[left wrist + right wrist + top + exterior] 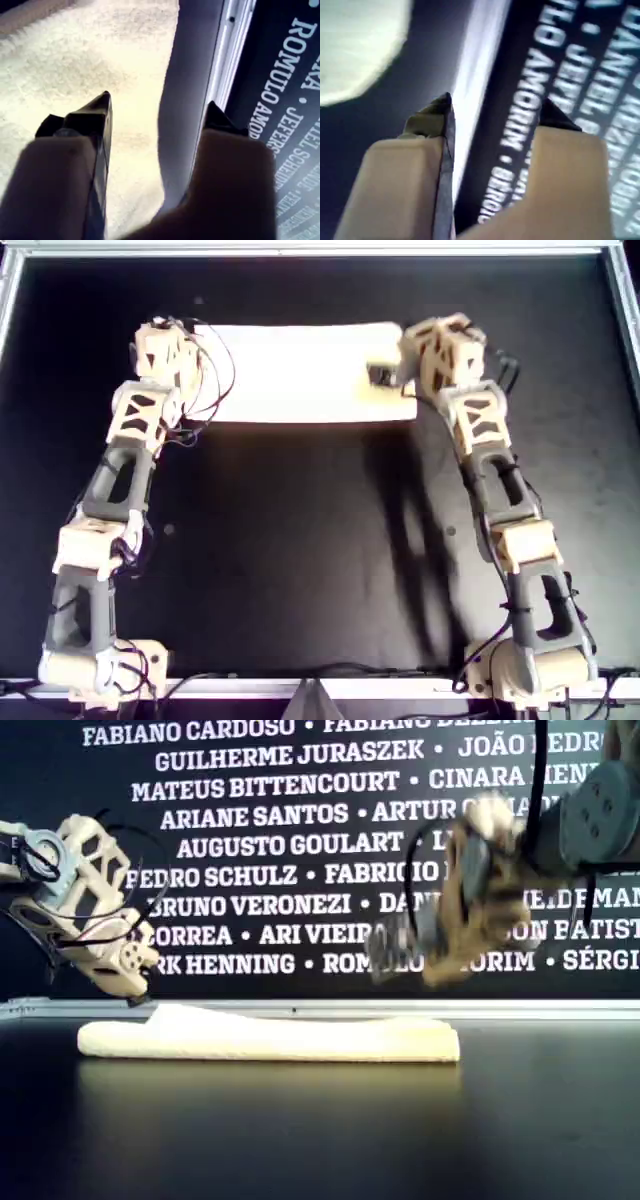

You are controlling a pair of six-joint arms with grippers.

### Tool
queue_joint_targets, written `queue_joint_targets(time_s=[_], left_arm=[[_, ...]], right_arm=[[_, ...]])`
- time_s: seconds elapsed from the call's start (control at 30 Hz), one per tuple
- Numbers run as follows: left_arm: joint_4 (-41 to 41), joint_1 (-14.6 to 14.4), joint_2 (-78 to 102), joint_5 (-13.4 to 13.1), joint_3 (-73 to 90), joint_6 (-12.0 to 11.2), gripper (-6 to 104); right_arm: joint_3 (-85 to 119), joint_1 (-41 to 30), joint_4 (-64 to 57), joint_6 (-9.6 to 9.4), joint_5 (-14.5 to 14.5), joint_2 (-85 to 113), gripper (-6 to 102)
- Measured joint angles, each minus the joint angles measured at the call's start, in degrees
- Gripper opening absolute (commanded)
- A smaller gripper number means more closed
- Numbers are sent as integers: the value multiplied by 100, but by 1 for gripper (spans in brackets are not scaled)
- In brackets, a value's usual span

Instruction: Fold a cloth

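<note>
Cloth point(300, 372): lying as a folded strip at the table's point(300, 560) far edge, between both arms.
My first gripper point(157, 107): hovering wide open over the cloth's edge, holding nothing.
My second gripper point(495, 107): hanging open and empty, beside the cloth.
Risk: I judge a careless sweep could be dragging the fold apart.
</note>
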Motion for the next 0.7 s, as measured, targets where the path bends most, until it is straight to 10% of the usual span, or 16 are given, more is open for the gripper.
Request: queue_joint_targets(time_s=[0.2,0.53,0.7], left_arm=[[536,62,475,0,53,0,65],[3946,70,3779,18,501,-53,64],[5599,70,5142,44,501,-281,64]], right_arm=[[-132,0,519,0,-18,105,68],[-141,62,5520,18,-53,2329,68],[-132,-114,5950,35,18,3261,68]])
